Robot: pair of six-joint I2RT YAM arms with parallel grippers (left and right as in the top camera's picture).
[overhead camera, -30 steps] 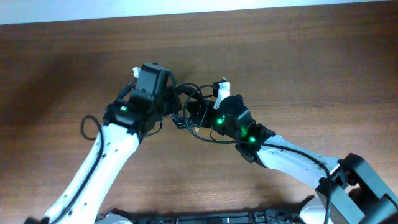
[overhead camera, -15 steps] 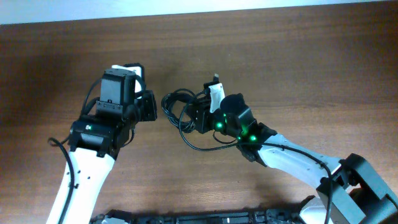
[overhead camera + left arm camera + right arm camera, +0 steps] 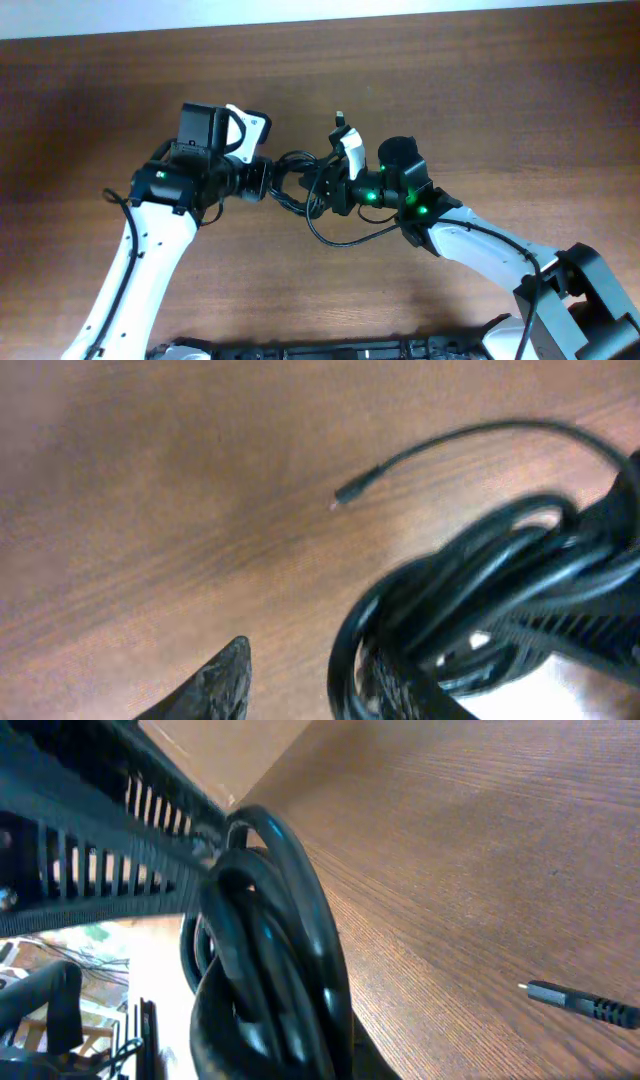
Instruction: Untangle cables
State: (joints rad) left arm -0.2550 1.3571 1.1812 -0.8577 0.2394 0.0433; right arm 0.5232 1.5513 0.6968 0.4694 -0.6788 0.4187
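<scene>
The cables are a black coiled bundle between my two grippers at the table's middle, with one loop trailing toward the front. My right gripper is shut on the bundle's right side. In the right wrist view the coils fill the jaws and hide the fingers. My left gripper is at the bundle's left side with its jaws open. Its right finger sits against the coils. A loose plug end sticks out above the wood, and it also shows in the right wrist view.
A brown wooden table spreads all round. A white-tipped part sticks up by the right gripper. A slotted black piece crosses the upper left of the right wrist view.
My left gripper, close to the bundle a second ago, swung out left, then came back right to the coils. My right gripper kept hold and turned.
</scene>
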